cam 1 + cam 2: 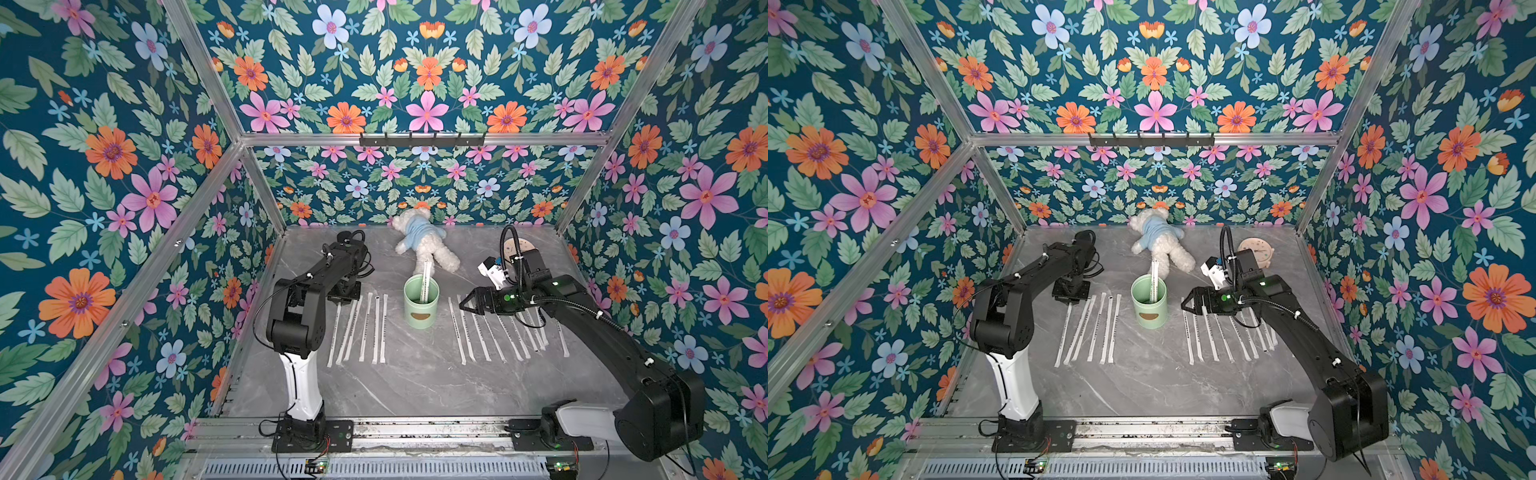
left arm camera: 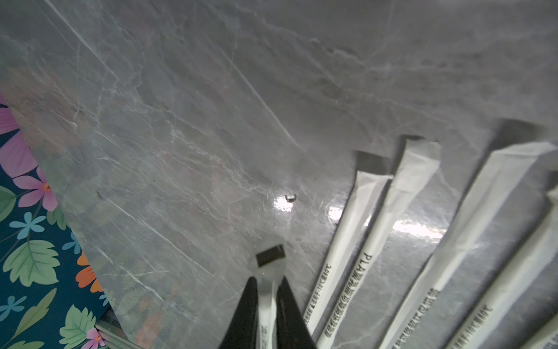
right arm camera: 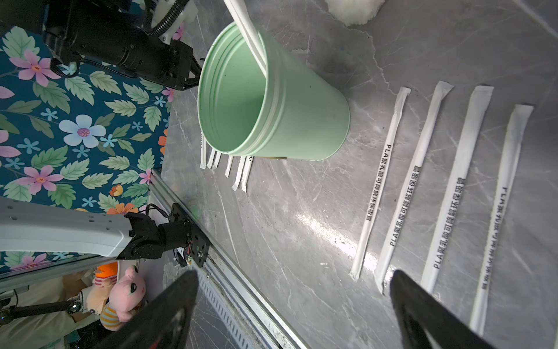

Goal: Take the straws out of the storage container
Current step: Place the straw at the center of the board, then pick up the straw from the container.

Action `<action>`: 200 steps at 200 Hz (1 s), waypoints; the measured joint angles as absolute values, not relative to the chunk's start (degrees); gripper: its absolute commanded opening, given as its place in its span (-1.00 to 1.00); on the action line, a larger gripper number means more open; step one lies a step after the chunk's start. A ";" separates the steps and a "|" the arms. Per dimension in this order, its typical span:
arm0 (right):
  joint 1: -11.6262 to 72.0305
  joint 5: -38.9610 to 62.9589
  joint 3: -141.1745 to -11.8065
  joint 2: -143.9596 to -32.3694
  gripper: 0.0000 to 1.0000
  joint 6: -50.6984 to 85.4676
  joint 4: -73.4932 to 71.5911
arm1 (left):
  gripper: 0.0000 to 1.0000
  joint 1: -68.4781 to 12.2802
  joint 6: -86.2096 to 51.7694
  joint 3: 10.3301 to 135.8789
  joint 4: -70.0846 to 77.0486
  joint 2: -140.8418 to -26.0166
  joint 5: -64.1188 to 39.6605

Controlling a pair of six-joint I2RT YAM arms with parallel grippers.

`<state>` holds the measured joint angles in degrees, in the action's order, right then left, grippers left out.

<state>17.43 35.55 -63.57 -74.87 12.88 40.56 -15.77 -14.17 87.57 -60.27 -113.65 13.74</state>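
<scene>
The storage container (image 1: 421, 305) is a mint-green cup standing upright mid-table, also seen in the right wrist view (image 3: 302, 121). Straws (image 1: 426, 276) still lean out of it toward the far side. Several white wrapped straws (image 1: 365, 328) lie in a row left of the cup, and several more (image 1: 482, 332) lie to its right. My left gripper (image 2: 268, 279) points down at the far end of the leftmost straw (image 2: 267, 314), just opening around it to let it go just above the table. My right gripper (image 1: 465, 305) hovers open right of the cup, with nothing between its fingers (image 3: 294, 273).
A white teddy bear in a blue shirt (image 1: 424, 241) lies behind the cup. A round pinkish clock (image 1: 1256, 249) stands at the back right, behind the right arm. Floral walls close in three sides, and a metal rail (image 1: 415, 432) runs along the front edge.
</scene>
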 measured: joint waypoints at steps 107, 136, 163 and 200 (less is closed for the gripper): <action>18.13 35.51 -63.66 -74.67 0.98 12.93 40.51 | -0.51 -15.14 -14.74 88.90 -58.87 -108.57 12.93; 18.39 35.53 -63.37 -72.25 0.98 12.95 40.49 | -0.45 -16.36 -16.43 89.38 -54.68 -100.75 7.44; 18.41 35.09 -63.35 -71.09 0.98 12.93 40.62 | -0.32 -20.91 -18.15 88.25 -47.40 -95.04 0.86; 18.46 33.01 -63.37 -69.21 0.98 13.02 41.39 | -0.26 -29.63 -19.86 86.43 -36.60 -93.67 -6.66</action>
